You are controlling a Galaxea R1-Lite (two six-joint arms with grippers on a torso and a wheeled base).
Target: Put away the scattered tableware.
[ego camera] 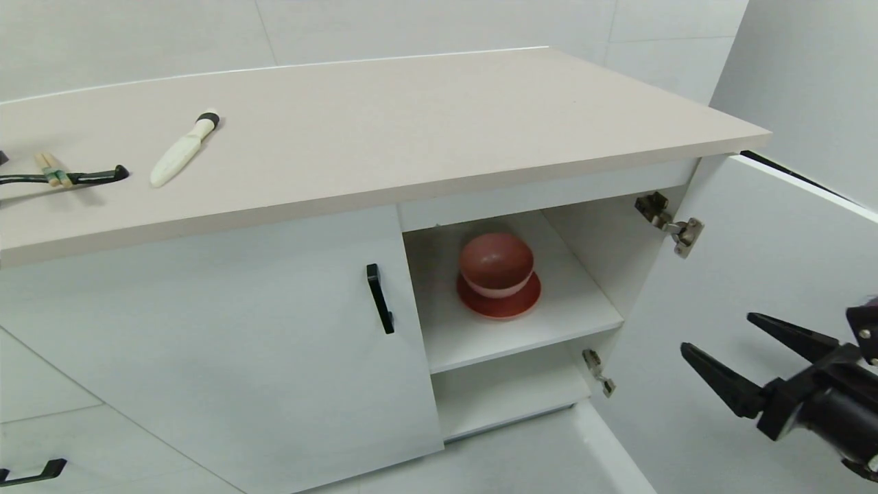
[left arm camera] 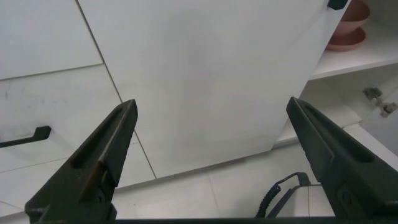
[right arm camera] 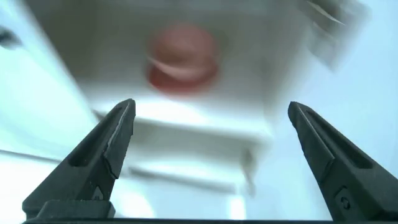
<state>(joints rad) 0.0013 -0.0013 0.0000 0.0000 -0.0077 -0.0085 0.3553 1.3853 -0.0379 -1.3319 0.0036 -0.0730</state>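
Observation:
A red bowl sits upright on a red plate on the upper shelf of the open cabinet; the bowl also appears in the right wrist view. On the countertop lie a cream utensil with a black band, a pair of chopsticks and a black-handled utensil. My right gripper hangs open and empty in front of the open door, right of the shelf. My left gripper is open and empty, facing the shut left cabinet door, with the bowl off to one side.
The cabinet's right door stands swung open close to my right gripper. The left door carries a black handle. A lower shelf lies beneath the plate's shelf. A black drawer handle shows at the lower left.

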